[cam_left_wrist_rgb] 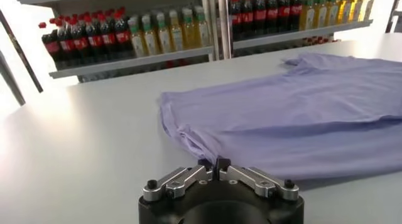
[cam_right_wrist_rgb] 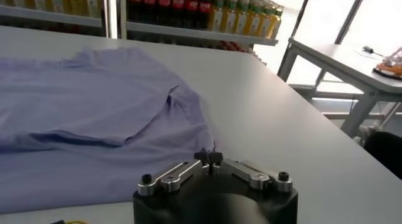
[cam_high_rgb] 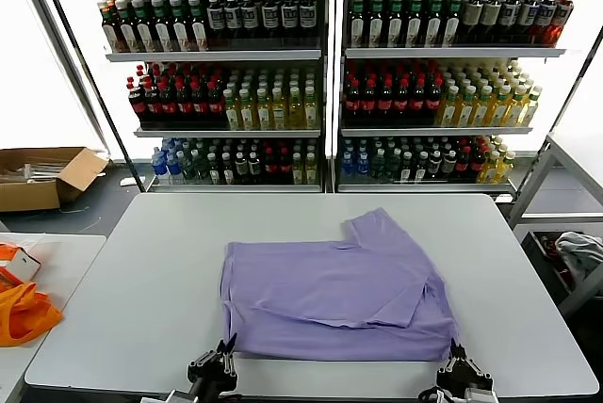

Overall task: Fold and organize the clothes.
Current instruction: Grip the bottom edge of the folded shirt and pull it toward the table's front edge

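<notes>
Pincer, L arm [cam_high_rgb: 224, 353]: sits at the near edge of the surface [cam_high_rgb: 141, 271], approx 7 o'clock of the garment; tips pressed together, holding the hem corner per L wrist view [cam_left_wrist_rgb: 215, 166].

Lavender T-shirt [cam_high_rgb: 334, 290]: lies centre of surface, slightly toward 3 o'clock. Judged partly folded: an upper layer overlaps the body, w/ a diagonal fold edge running toward the 4 o'clock corner. One sleeve [cam_high_rgb: 377, 226] sticks out at 12–1 o'clock. Long axis runs roughly 9-to-3 across the surface; near hem parallel to near edge. Neck opening, label, print: not visible, so which way the collar points cannot be told.

Pincer, R arm [cam_high_rgb: 456, 354]: near edge, approx 5 o'clock of the garment; tips pressed together, holding the hem corner per R wrist view [cam_right_wrist_rgb: 210, 157].

Remaining, by judgement: sleeve to be tucked in, further folds to a compact packet, then placing. Only one garment in view.
</notes>
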Action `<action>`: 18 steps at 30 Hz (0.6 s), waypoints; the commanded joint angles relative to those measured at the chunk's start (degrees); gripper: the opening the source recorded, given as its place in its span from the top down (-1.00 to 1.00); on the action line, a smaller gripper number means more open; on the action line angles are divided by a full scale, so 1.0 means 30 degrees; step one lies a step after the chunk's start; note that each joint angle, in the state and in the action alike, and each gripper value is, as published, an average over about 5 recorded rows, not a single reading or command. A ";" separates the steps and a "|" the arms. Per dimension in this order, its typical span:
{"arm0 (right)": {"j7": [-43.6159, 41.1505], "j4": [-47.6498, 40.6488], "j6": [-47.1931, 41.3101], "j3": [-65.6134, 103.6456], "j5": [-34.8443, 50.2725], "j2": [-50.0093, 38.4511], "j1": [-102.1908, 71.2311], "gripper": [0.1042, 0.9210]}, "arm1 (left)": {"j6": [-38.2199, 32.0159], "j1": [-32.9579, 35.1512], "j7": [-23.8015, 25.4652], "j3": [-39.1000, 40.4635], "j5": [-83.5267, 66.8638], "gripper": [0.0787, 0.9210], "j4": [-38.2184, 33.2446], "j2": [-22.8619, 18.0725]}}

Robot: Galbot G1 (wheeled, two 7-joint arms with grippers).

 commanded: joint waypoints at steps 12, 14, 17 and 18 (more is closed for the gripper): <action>0.0700 0.0978 0.0173 0.1263 0.0450 -0.0234 -0.0814 0.30 | -0.0876 0.1238 -0.0357 0.0004 -0.0164 0.43 -0.1132 -0.0664; 0.0718 0.1272 0.0299 0.1556 0.0691 -0.0089 -0.0605 0.15 | -0.1366 0.1158 -0.0498 0.0118 -0.0217 0.29 -0.1228 -0.0705; 0.0571 0.1452 0.0854 0.2284 0.0836 0.0189 0.0076 -0.06 | -0.1929 0.0723 -0.0626 -0.0001 -0.0100 0.08 -0.1598 -0.0827; 0.0475 0.1413 0.1190 0.2623 0.0834 0.0284 0.0401 -0.13 | -0.2066 0.0511 -0.0641 -0.0136 -0.0099 0.02 -0.1771 -0.0859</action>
